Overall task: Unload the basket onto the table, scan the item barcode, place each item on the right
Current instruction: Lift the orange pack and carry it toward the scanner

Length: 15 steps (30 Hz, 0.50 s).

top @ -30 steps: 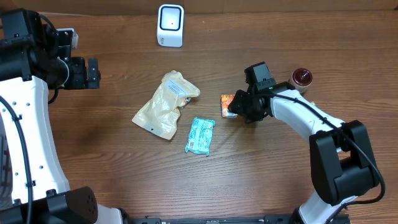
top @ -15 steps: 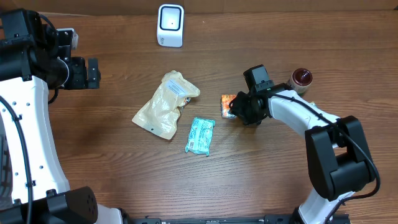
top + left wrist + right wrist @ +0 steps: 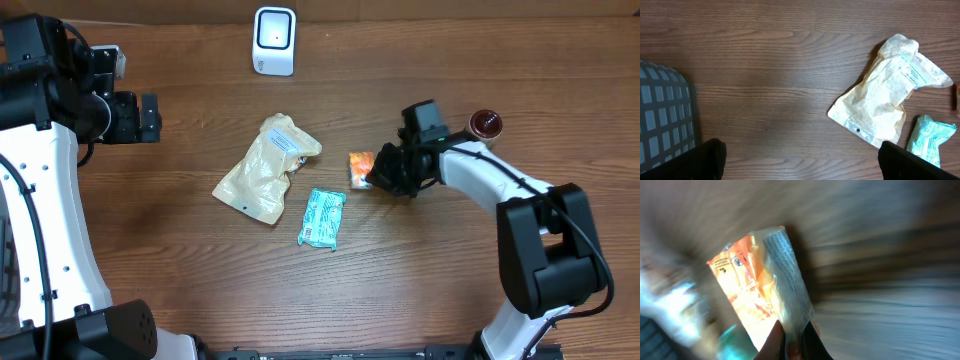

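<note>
My right gripper (image 3: 378, 176) is shut on the edge of a small orange snack packet (image 3: 361, 166), right of the table's middle. In the blurred right wrist view the orange packet (image 3: 757, 285) stands up from my pinched fingertips (image 3: 776, 339), its printed side panel facing the camera. The white barcode scanner (image 3: 274, 40) stands at the back edge. My left gripper (image 3: 799, 160) is open wide above bare wood at the far left, with nothing between its fingers.
A crumpled beige pouch (image 3: 264, 168) lies in the middle, and a teal packet (image 3: 322, 217) lies just in front of it. Behind the right arm sits a dark red round lid (image 3: 486, 124). A grey gridded bin (image 3: 662, 120) shows at the left.
My right gripper has closed on the orange packet and tipped it up and slightly left. The left arm has not moved.
</note>
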Tool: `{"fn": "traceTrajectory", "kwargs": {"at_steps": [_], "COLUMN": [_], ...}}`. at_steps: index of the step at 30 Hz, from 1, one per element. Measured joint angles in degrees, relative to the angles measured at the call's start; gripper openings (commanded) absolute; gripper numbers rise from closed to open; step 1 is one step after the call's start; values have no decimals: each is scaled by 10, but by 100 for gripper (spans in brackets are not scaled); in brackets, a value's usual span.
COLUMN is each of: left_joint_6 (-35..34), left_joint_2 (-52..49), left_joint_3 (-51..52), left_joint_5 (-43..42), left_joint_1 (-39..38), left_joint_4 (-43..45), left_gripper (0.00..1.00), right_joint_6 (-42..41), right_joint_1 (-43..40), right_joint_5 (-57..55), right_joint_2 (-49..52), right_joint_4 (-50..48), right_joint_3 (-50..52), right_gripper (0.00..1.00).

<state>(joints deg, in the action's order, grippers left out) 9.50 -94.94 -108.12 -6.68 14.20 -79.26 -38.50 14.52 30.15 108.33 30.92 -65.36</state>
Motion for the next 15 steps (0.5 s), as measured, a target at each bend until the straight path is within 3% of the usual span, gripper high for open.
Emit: {"fn": "traceTrajectory", "kwargs": {"at_steps": [7, 15], "left_joint_6": [0, 0], "left_joint_2": [0, 0], "left_joint_3": [0, 0], "left_joint_5": [0, 0], "left_joint_1": [0, 0], "left_joint_4": [0, 0], "left_gripper": [100, 100], "right_joint_6": [-9, -203], "right_joint_1": [-43, -47], "right_joint_5": [242, 372], "right_joint_2": [-31, -87], "right_joint_4": [-132, -301], "right_joint_3": [-38, -46], "right_gripper": [4, 4]}}
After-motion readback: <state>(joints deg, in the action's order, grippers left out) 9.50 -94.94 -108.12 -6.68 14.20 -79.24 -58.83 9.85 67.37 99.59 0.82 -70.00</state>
